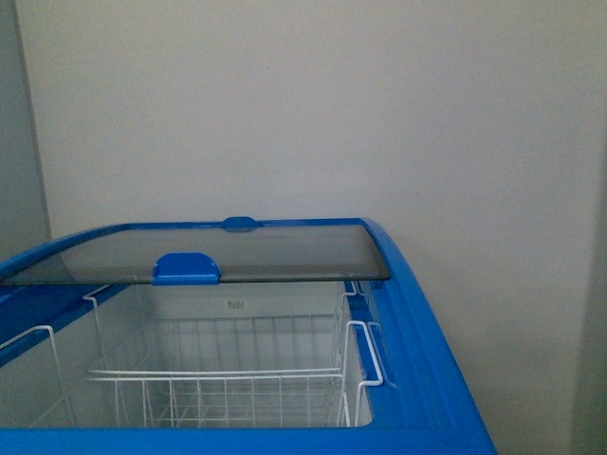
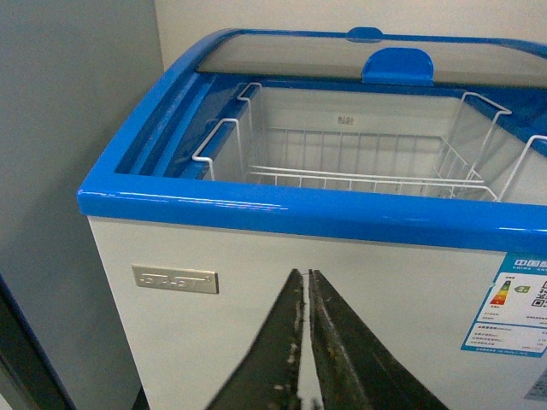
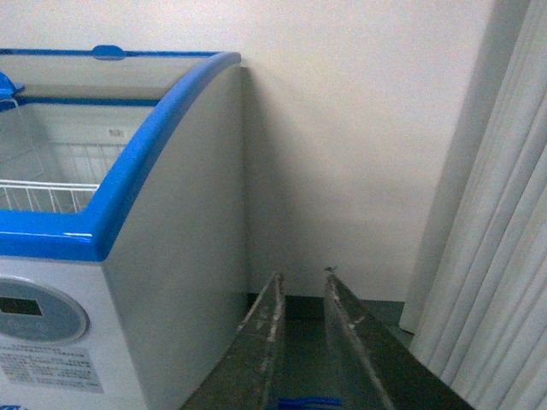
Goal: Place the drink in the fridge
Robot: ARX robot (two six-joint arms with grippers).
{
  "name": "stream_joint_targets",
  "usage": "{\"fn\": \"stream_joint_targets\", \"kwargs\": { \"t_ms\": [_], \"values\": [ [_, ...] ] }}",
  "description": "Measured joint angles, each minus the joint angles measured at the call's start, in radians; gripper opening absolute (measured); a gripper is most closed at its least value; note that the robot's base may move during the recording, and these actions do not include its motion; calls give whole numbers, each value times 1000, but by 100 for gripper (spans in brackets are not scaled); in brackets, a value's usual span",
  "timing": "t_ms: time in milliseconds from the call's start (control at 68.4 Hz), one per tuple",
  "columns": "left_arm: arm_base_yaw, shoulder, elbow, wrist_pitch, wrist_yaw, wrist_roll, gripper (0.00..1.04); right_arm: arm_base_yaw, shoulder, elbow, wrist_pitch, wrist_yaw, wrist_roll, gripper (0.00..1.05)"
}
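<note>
Left gripper [image 2: 305,282] pressed together, right gripper [image 3: 302,286] slightly spread, both empty; we see no drink. Fridge [image 1: 432,360] lid slid back; risk: snagging the wire basket [image 1: 228,379]

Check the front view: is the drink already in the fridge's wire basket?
No, the wire basket inside the fridge shows only bare white wires, and no bottle appears anywhere under the slid-back glass lid.

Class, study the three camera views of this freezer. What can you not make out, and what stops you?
- The drink: in no view.
- Fridge floor: front view, hidden under the wire baskets.
- Energy label: left wrist view, cut by the edge, print too small.
- Left gripper: tips nearly touching, nothing between.
- Right gripper: a blue object at its base, unidentifiable.
</note>
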Motion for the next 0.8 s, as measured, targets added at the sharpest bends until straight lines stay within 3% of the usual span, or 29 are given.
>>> {"fn": "stream_joint_targets", "kwargs": {
  "t_ms": [249,351,410,804],
  "values": [
    [0,0,0,0,0,0,60,0,0,0,0,0,0,63],
    [0,0,0,0,0,0,86,0,0,0,0,0,0,88],
    [0,0,0,0,0,0,97,0,0,0,0,0,0,98],
    [0,0,0,0,0,2,97,0,0,0,0,0,1,98]
  ]
}}
